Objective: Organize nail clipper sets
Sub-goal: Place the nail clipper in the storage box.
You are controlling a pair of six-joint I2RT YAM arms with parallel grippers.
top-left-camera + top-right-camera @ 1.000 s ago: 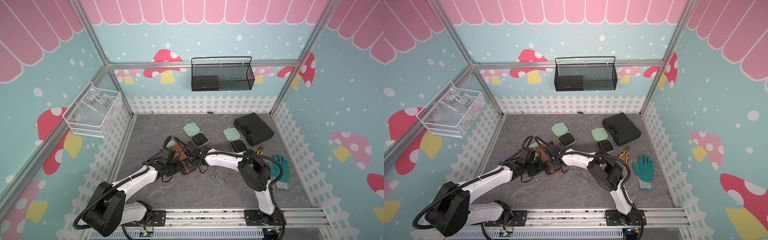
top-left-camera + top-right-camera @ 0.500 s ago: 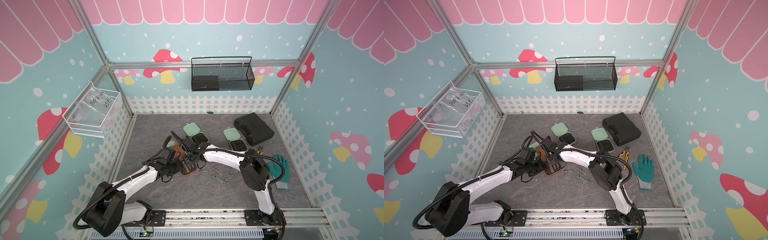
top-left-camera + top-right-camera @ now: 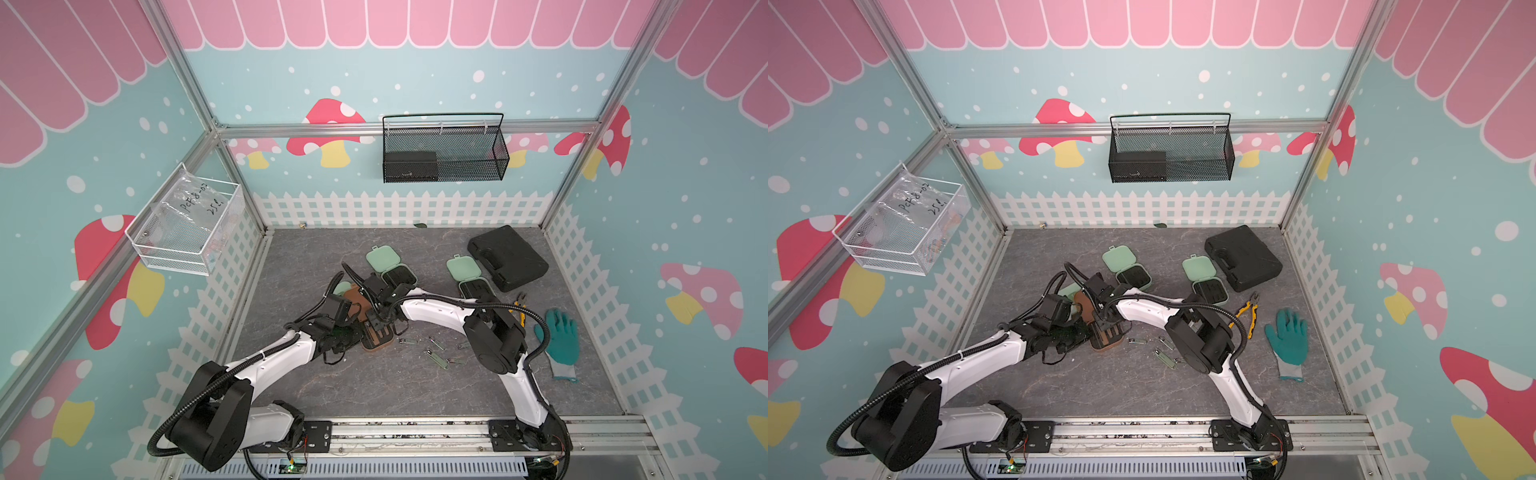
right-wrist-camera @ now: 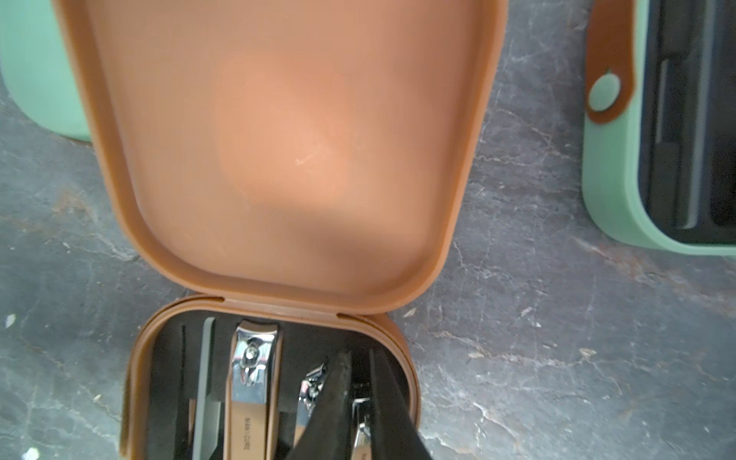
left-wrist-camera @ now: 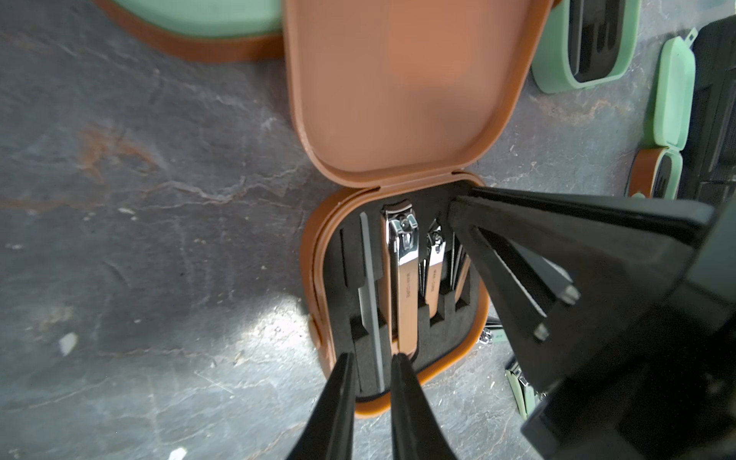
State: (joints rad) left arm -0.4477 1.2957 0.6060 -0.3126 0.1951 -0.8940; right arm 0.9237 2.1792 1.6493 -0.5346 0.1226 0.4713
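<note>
Now sets right gripper point(image 4: 357, 358) down inside the open brown case point(image 5: 398, 99), after hanging beside it at 3 o'clock 1 second ago.

Draws the jaws almost together around a slim metal tool point(image 4: 360, 422) in the outermost slot; cannot tell whether truly clamped. Suggests seating that piece, so probably nears completion of this set. Rests left gripper point(image 5: 372, 358) at the rim opposite the hinge, fingers point(image 5: 400, 382) a narrow gap apart over the file point(image 5: 370, 278); cannot tell any pinch. Places the case just 9 o'clock of mat centre, lid back toward 12. Also holds large clipper point(image 5: 404, 271) and small clipper point(image 5: 434, 263). Leaves 2 open mint cases point(image 3: 383, 257) point(image 3: 463, 268) at 11 and 1 o'clock, contents unclear, and loose clippers point(image 3: 436, 357) at 4 o'clock of the brown case.
</note>
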